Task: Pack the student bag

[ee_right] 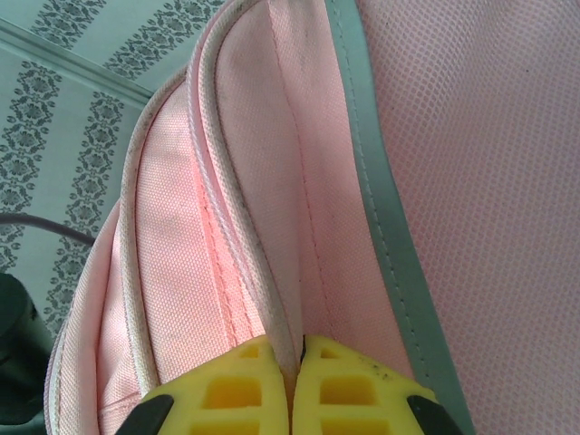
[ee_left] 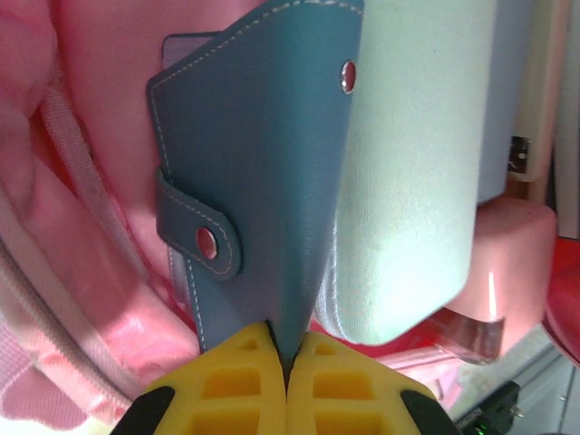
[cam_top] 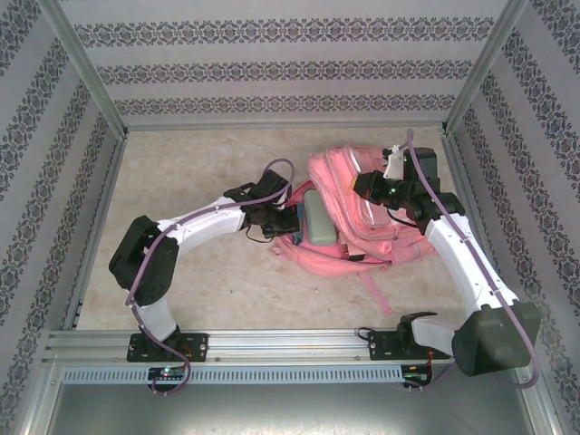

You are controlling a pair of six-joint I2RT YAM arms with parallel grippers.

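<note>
On the tabletop (cam_top: pixel 208 290), right of centre, the student bag (cam_top: pixel 340 181) lies flat with 1 strap (cam_top: pixel 373 292) trailing toward the near rail (cam_top: pixel 272 340).

Hidden or unclear: both arms cross the bag in the top view, and the left gripper hides part of its opening. The right arm covers the bag's right side. In the left wrist view a pink boxy item (ee_left: pixel 512 263) is cut off at the right edge; you cannot tell what it is.

Left tool (ee_left: pixel 288 340): clenched on the lower edge of a blue snap-strap wallet (ee_left: pixel 263 163), which stands upright against pink fabric. A pale green pouch (ee_left: pixel 408 181) sits just beside the wallet, touching it.

Right tool (ee_right: pixel 297 349): clenched on a fold of the bag's pink fabric, next to a grey trim stripe (ee_right: pixel 362 136).

Surface: beige, mottled. Room: 3 walls (cam_top: pixel 272 72) papered in dark floral stripes, with aluminium framing at the corners.
</note>
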